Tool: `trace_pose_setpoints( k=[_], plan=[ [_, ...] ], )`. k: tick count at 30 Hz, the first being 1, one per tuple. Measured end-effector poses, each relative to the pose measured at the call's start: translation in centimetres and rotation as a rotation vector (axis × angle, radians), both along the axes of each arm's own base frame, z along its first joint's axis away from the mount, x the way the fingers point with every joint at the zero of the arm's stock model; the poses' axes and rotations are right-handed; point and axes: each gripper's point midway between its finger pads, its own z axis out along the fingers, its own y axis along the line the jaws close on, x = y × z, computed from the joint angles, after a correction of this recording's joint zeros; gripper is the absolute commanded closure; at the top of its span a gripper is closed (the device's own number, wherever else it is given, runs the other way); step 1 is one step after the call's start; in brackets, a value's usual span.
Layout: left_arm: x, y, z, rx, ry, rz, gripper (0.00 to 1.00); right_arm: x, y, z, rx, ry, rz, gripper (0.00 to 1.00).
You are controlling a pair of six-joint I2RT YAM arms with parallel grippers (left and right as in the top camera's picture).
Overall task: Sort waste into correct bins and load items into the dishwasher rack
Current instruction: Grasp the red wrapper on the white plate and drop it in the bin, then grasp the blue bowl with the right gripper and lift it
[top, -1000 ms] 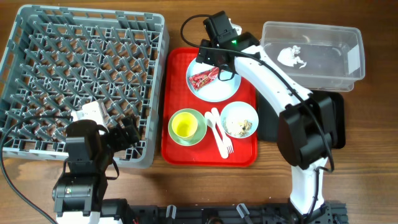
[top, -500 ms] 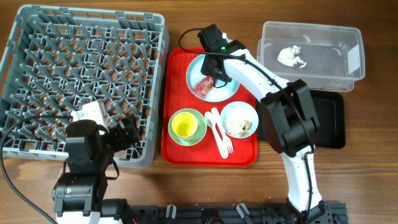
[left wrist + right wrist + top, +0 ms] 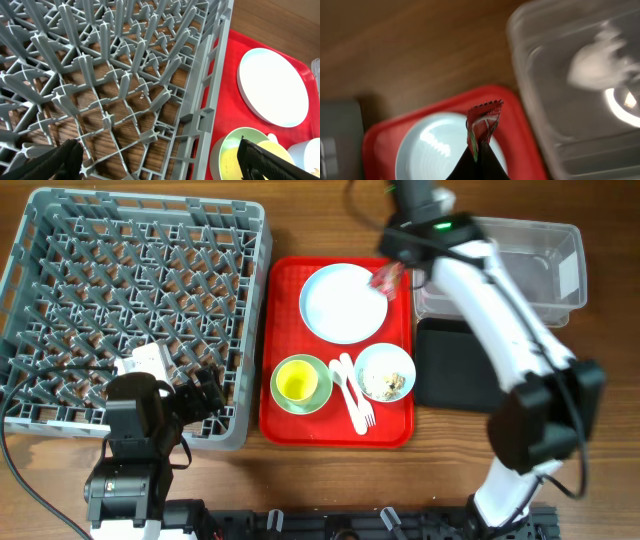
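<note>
My right gripper [image 3: 397, 264] is shut on the shiny red wrapper [image 3: 385, 278], lifted above the red tray's far right corner, between the pale blue plate [image 3: 343, 302] and the clear tub [image 3: 530, 255]. In the right wrist view the wrapper [image 3: 484, 120] sticks up from the closed fingertips [image 3: 479, 156], and a blurred white tissue [image 3: 597, 62] lies in the tub [image 3: 560, 115]. The plate is bare. My left gripper [image 3: 210, 396] hangs open over the grey rack [image 3: 135, 310] at its near right corner, with nothing between its fingers [image 3: 55, 160].
On the red tray [image 3: 400, 435] stand a green bowl [image 3: 322, 395] holding a yellow cup [image 3: 296, 383], a small blue bowl with crumbs [image 3: 386, 372], and a white spoon and fork [image 3: 353, 398]. The black tray [image 3: 450, 365] lies right of it, partly under my right arm.
My right gripper closed on the wrapper on the plate, lifted it off and carried it up and right toward the clear tub. The left arm stayed still.
</note>
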Motion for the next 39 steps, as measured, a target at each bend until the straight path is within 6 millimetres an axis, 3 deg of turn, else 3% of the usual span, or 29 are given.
trace_pose_setpoints(
  k=[3,6,9,11,13,17,19,20,23,26,30,34,36,39],
  plan=[
    [0.0,0.0,0.0,0.000,0.000,0.000,0.00,0.5,-6.1,1.3,-0.010,-0.014,-0.126,0.95],
    [0.0,0.0,0.0,0.000,0.000,0.000,0.00,0.3,-12.0,0.4,-0.029,0.017,-0.244,0.68],
    [0.0,0.0,0.0,0.000,0.000,0.000,0.00,0.1,-14.3,0.2,-0.034,0.025,-0.286,0.20],
    [0.0,0.0,0.0,0.000,0.000,0.000,0.00,0.0,-15.3,0.2,-0.038,0.026,-0.301,0.07],
    [0.0,0.0,0.0,0.000,0.000,0.000,0.00,0.0,-15.5,0.1,-0.060,0.035,-0.266,0.02],
    [0.0,0.0,0.0,0.000,0.000,0.000,0.00,-1.6,-14.3,-0.4,-0.070,0.114,-0.117,0.02],
    [0.0,0.0,0.0,0.000,0.000,0.000,0.00,-3.2,-13.6,0.8,-0.065,0.136,-0.050,0.02],
    [0.0,0.0,0.0,0.000,0.000,0.000,0.00,-4.6,-13.2,2.7,-0.054,0.123,-0.030,0.03],
    [0.0,0.0,0.0,0.000,0.000,0.000,0.00,-10.4,-12.4,5.4,-0.043,0.194,0.031,0.04],
    [0.0,0.0,0.0,0.000,0.000,0.000,0.00,-13.0,-10.9,7.1,-0.031,0.158,0.108,0.05],
    [0.0,0.0,0.0,0.000,0.001,0.000,0.00,-16.9,-7.0,5.6,0.009,0.116,0.271,0.05],
    [0.0,0.0,0.0,0.000,0.002,0.000,0.00,-18.9,-2.5,4.6,-0.003,0.050,0.467,0.11],
    [0.0,0.0,0.0,0.000,0.003,0.000,0.00,-19.2,1.1,2.6,-0.006,0.052,0.591,0.15],
    [-0.1,0.0,-0.1,0.000,0.004,0.000,0.00,-19.6,4.4,-0.6,0.000,0.115,0.680,0.21]
  ],
)
